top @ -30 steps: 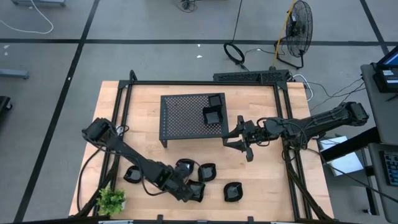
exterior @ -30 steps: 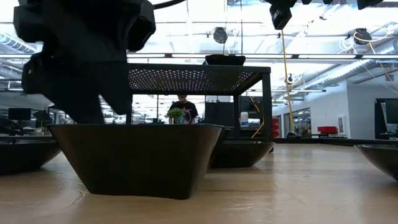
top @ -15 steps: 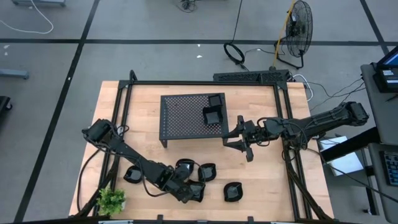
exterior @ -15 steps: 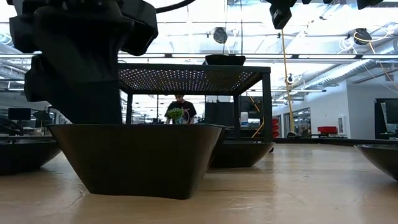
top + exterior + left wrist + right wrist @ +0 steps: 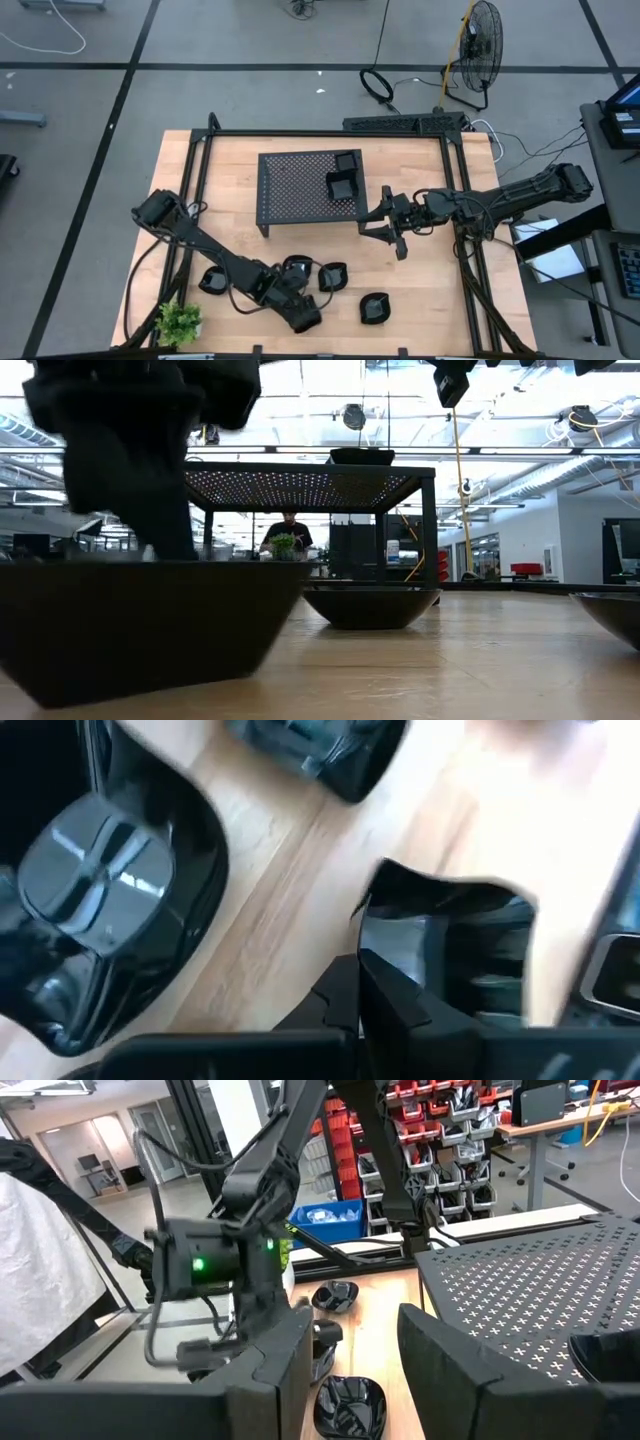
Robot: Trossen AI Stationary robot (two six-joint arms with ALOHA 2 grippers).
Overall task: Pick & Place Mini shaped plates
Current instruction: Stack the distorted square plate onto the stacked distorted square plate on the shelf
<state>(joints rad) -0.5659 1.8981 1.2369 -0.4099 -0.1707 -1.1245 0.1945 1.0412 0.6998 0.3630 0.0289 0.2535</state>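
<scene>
Evidently at pickup: left pincer [image 5: 303,318] clamps a square mini plate [image 5: 455,955], next lifting toward the rack [image 5: 308,184]; right pincer [image 5: 383,228] waits open, empty.

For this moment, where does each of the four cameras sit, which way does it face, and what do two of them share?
High: overhead, looking down; both arms, the rack.
Low: table height, looking across; a square plate up close, on the table.
Left wrist: looking down on the plate in the left gripper.
Right wrist: faces across the table past the right gripper, open, beside the rack.
Shared: high and right wrist both show the left arm.
</scene>
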